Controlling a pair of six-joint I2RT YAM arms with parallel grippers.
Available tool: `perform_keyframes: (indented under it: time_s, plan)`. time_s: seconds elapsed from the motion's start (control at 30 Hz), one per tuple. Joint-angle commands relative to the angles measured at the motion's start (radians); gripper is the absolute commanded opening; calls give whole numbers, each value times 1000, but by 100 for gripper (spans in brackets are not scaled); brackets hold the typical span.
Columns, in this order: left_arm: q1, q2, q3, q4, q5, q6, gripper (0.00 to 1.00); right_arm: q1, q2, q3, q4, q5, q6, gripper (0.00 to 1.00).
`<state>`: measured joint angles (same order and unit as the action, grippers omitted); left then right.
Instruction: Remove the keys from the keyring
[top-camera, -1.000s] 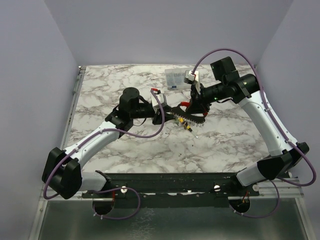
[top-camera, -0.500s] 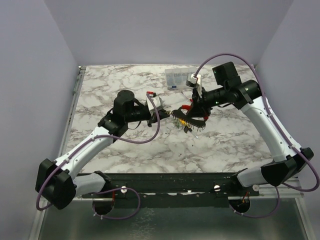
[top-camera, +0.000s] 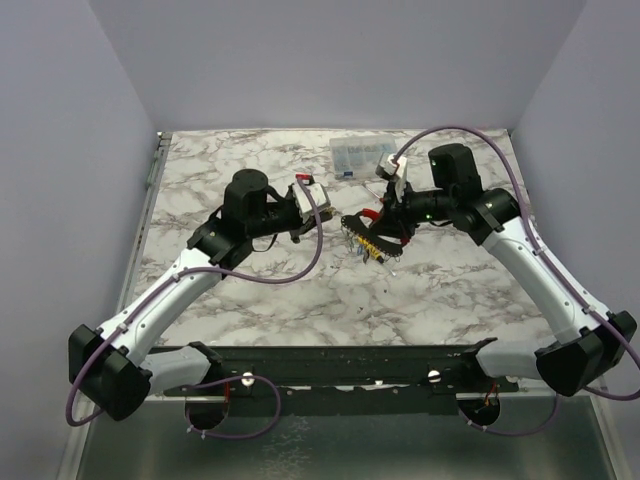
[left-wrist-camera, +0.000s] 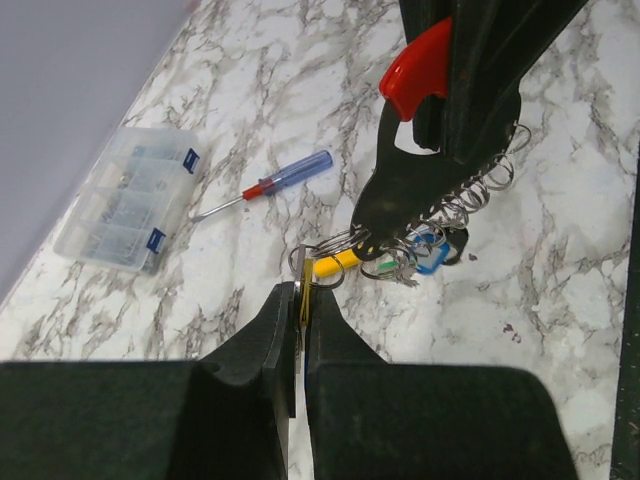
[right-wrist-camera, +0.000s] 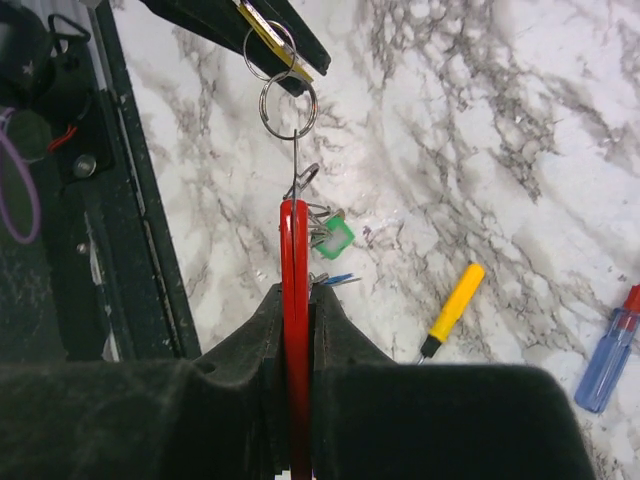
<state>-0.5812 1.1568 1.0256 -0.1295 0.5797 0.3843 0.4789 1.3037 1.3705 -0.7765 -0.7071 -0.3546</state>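
My right gripper (right-wrist-camera: 297, 300) is shut on the red strap (right-wrist-camera: 294, 250) of the keyring and holds it above the table. A thin metal ring (right-wrist-camera: 288, 105) hangs off the strap. The green key (right-wrist-camera: 336, 237) and the blue key (right-wrist-camera: 335, 280) dangle beside it. My left gripper (left-wrist-camera: 300, 295) is shut on the yellow key (right-wrist-camera: 275, 40), which sits on a second small ring linked to the first. In the top view the two grippers, left (top-camera: 322, 212) and right (top-camera: 372, 225), face each other with the bunch (top-camera: 368, 245) between them.
A yellow-handled screwdriver (right-wrist-camera: 455, 305) lies on the marble under the bunch. A red-and-blue-handled screwdriver (left-wrist-camera: 280, 180) lies further back. A clear plastic parts box (top-camera: 360, 155) stands at the back edge. A row of small metal rings hangs by my right gripper.
My left gripper has drawn back to the left and up a little. My right arm has shifted and turned slightly. The bunch stays strung between the two grippers.
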Motion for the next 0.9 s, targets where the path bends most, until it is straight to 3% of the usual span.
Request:
perform_keyframes:
  time_s: [0.0, 0.33, 0.47, 0.77, 0.87]
  plan:
    - [1, 9, 75, -54, -74, 95, 0, 1, -62, -77, 170, 65, 58, 1]
    - [-54, 22, 112, -96, -122, 398, 0, 1, -148, -260, 347, -22, 23, 3]
    - [-67, 43, 141, -96, -104, 462, 0, 1, -168, -314, 387, -52, -11, 12]
    - [-87, 30, 126, -105, -4, 579, 0, 1, -203, -375, 428, -101, -68, 50]
    - [-88, 29, 126, -119, 14, 594, 0, 0, -213, -374, 439, -112, -70, 54]
